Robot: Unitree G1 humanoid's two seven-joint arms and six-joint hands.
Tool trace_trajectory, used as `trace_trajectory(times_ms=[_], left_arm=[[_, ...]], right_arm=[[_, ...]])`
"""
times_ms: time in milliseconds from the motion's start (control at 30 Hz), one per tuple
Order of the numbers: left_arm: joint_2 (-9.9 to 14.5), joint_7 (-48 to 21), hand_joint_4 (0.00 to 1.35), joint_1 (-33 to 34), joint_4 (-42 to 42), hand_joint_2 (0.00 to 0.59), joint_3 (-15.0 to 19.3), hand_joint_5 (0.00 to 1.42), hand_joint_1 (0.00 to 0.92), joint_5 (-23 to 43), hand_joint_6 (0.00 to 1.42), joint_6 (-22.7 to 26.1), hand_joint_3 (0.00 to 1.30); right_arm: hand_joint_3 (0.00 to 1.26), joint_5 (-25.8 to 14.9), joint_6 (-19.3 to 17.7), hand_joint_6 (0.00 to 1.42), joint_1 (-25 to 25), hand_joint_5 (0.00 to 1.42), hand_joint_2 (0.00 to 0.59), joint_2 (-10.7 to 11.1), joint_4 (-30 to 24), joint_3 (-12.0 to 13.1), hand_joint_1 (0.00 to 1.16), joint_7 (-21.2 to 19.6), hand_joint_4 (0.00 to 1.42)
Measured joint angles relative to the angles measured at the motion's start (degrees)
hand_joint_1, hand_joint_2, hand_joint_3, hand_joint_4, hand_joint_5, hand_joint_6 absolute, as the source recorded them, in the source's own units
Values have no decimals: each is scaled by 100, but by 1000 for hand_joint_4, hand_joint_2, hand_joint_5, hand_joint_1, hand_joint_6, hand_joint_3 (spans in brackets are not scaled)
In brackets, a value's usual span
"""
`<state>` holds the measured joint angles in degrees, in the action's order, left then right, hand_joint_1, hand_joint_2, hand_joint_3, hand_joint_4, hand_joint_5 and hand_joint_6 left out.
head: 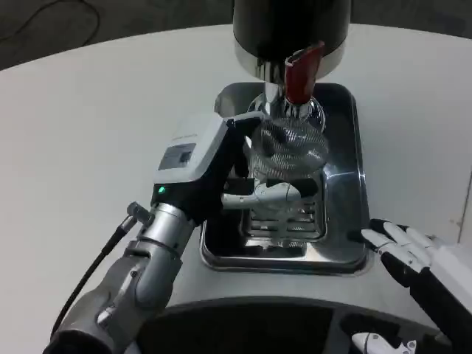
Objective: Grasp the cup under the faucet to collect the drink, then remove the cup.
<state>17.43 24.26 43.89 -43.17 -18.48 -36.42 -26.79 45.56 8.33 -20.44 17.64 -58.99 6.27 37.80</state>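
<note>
- Surface (88,125): white and round-edged, it carries a steel drip tray (359,184) in the middle of the head view.
- Dispenser (291,26): a black drum with a silver band stands at the far end of the tray; a red tap handle (302,71) juts from its front, above a chrome faucet (282,103).
- Left arm (140,276): the silver forearm rises from the lower left and slants up and to the right, a black cable running beside it; a green light glows on its black wrist part.
- Left robot hand (221,173): its white back faces up and to the left, and it reaches over the tray's left rim. Its fingers (273,195) wrap around the lower part of the cup, holding it.
- Cup (286,151): clear ribbed glass, upright, it stands over the tray's slotted grate (287,221), directly below the faucet and tap handle.
- Right robot hand (402,247): low at the right edge, it lies just beside the tray's near right corner, fingers stretched out flat and apart toward the tray, holding nothing.
</note>
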Motion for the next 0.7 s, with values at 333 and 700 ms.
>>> trace_trajectory(times_ms=[333, 700], left_arm=[[242, -309, 111, -257, 380, 82, 0, 231, 130, -19, 200, 42, 340], [293, -684, 0, -271, 583, 83, 2, 80, 129, -18, 99, 272, 149]], right_arm=[[109, -206, 92, 0, 106, 0, 383, 55, 0, 0, 343, 1, 0], [114, -449, 184, 0, 106, 0, 377, 115, 0, 23, 351, 1, 0]])
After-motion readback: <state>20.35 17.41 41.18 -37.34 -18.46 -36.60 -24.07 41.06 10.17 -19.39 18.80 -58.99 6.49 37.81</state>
